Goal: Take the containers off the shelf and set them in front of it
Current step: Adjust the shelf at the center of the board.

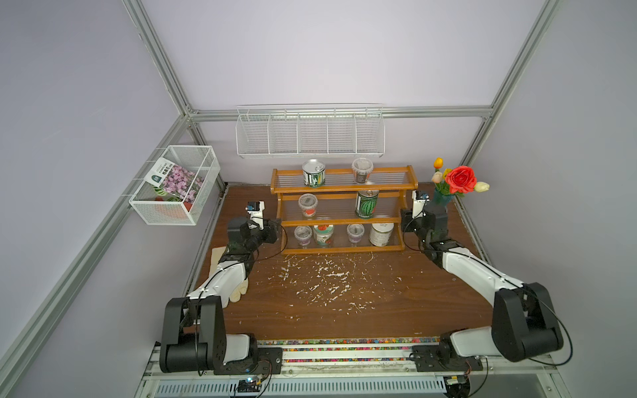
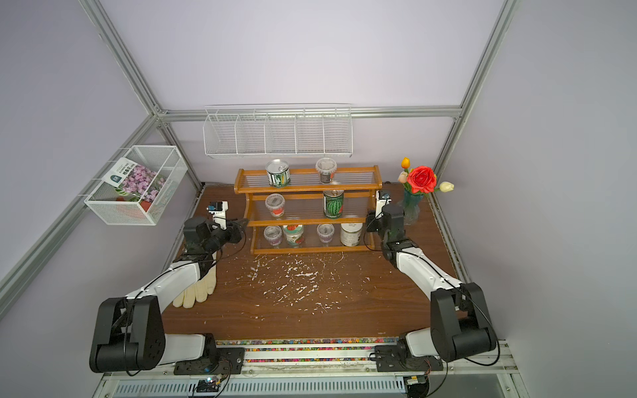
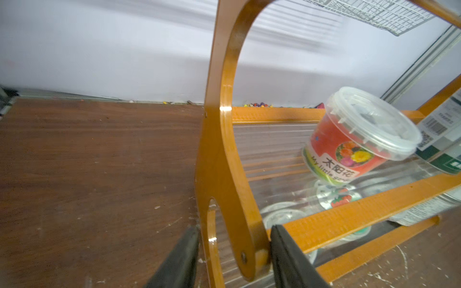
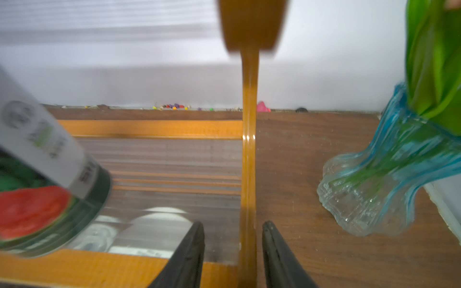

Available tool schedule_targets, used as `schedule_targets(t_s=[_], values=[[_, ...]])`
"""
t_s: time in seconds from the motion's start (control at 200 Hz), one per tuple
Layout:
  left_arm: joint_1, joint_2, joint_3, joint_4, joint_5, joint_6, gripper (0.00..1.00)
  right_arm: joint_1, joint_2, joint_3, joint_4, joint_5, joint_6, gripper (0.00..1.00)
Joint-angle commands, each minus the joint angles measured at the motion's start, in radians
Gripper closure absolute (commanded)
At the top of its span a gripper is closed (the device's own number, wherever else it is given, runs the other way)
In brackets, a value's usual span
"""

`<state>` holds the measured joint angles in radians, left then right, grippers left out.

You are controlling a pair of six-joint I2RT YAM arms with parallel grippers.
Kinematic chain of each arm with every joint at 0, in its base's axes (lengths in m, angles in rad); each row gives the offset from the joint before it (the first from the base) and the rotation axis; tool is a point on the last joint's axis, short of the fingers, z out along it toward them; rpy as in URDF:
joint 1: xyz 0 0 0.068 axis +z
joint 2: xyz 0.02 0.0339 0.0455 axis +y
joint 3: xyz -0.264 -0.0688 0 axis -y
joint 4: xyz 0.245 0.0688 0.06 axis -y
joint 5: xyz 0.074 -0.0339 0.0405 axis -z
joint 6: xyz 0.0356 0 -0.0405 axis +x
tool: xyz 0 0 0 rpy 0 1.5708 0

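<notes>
Eight containers stand on the shelf (image 1: 344, 188), and none is in front of it yet. On the top tier are the striped tin (image 1: 313, 173) at left and a cup (image 1: 362, 170) at right. The middle tier has a cup (image 1: 307, 205) at left and the watermelon tin (image 1: 366, 204) at right. The bottom tier, left to right, has a cup (image 1: 303, 236), the tub (image 1: 323, 234), a cup (image 1: 355, 232) and the white tin (image 1: 381, 233).

The tins look rigid and probably heaviest. Their smooth walls may slip, so grip across the body at mid-height. The cups look like thin, light plastic that would flex, so take them gently just under the wider lid rim. The tub needs a wider spread. The lower tiers leave little headroom, so come in from the near side.

The tins are shiny with printed labels. The cups are clear with ribbed lids, and the tub's lid shows a tomato.

The left gripper (image 3: 234, 228) has its fingers apart astride the shelf's left side panel. The right gripper (image 4: 232, 223) stands likewise astride the right panel, with a gap on each side. Neither holds a container.
</notes>
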<state>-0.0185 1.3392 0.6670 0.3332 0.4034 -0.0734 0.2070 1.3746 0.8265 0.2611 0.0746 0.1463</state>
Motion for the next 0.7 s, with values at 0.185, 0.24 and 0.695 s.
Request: schedule_targets(t_s=[0.185, 0.24, 0.695], values=[[0.016, -0.242, 0.034, -0.2, 0.026, 0.049, 0.32, -0.004, -0.224, 0.011, -0.272, -0.23, -0.055, 0.28], [0.014, -0.307, 0.031, -0.241, 0.065, 0.059, 0.3, -0.004, -0.272, 0.021, -0.318, -0.308, -0.064, 0.26], [-0.1, -0.176, 0.468, -0.427, 0.232, 0.161, 0.12, 0.056, -0.358, 0.29, -0.506, -0.604, 0.019, 0.04]])
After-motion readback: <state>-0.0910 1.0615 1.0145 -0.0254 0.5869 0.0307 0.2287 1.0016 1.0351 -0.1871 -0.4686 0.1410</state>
